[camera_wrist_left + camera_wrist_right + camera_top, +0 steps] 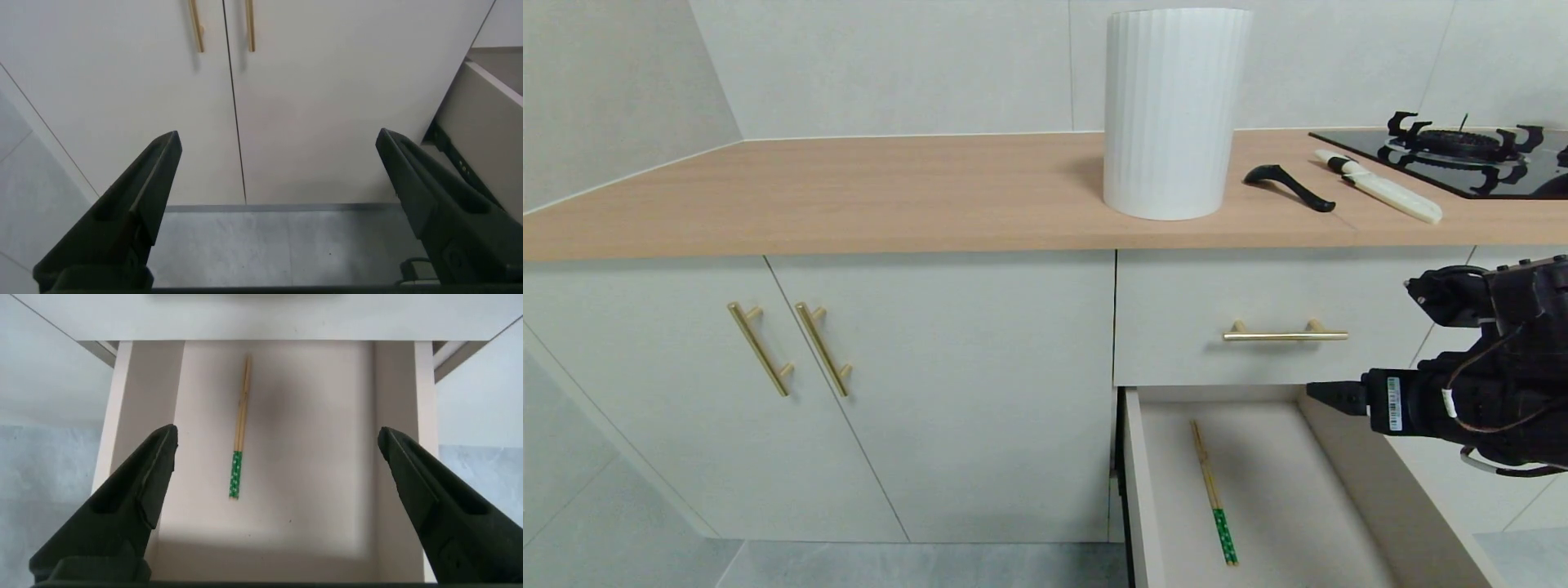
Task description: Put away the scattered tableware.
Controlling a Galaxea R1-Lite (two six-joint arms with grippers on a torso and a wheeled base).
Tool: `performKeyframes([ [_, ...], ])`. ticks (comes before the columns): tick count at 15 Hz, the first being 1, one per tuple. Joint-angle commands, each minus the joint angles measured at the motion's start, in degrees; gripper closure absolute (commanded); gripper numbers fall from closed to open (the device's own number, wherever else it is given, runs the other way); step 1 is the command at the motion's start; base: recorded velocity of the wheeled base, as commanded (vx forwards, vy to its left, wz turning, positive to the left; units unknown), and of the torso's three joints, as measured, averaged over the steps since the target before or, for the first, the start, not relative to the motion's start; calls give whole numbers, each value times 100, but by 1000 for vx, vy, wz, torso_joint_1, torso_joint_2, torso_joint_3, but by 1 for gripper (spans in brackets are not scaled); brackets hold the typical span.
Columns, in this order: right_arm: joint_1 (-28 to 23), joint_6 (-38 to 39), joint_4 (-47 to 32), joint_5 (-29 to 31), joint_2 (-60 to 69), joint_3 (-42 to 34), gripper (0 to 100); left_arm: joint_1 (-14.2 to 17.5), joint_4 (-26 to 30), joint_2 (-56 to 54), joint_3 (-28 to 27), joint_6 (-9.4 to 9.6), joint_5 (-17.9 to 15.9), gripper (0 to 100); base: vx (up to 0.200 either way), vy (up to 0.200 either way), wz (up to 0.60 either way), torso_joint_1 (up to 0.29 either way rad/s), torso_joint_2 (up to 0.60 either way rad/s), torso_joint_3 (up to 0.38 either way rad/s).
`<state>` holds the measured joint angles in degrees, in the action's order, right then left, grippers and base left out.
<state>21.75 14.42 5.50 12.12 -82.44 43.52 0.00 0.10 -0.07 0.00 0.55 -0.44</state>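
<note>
We're in bright, even light, soft and coming from above. The white canister (1176,114) lays a faint shadow to its left on the countertop (849,196), and the hob glass (1360,147) mirrors its burner grate. The cabinet doors (931,392) lean and splay towards the lower corner, stretched by the wide lens. Down in the open drawer (327,498) a soft grey smudge of shadow sits beside the chopsticks (240,429), and the right gripper (276,445) reads near-black.

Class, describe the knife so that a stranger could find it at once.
Find the wooden counter, then the stove at its right end. Between the stove and a curved black utensil lies the knife, straight and cream-white.
</note>
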Motion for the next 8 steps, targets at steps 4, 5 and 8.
performKeyframes([
  [4, 14, 8, 4, 1, -8, -19, 0, 0, -1, 7, 0, -2, 0, 0, 0, 0, 0, 90, -281, -275],
  [5, 5, -1, 4, -8, -8, -28, 0, 0, -1, 7, 0, -2, 0, 0, 0, 0, 0, 139, -574, -310],
  [8, 5, -1, 4, -8, -17, -28, 0, 0, -1, 7, 0, 7, 0, 0, 0, 0, 0, 139, -505, -300],
])
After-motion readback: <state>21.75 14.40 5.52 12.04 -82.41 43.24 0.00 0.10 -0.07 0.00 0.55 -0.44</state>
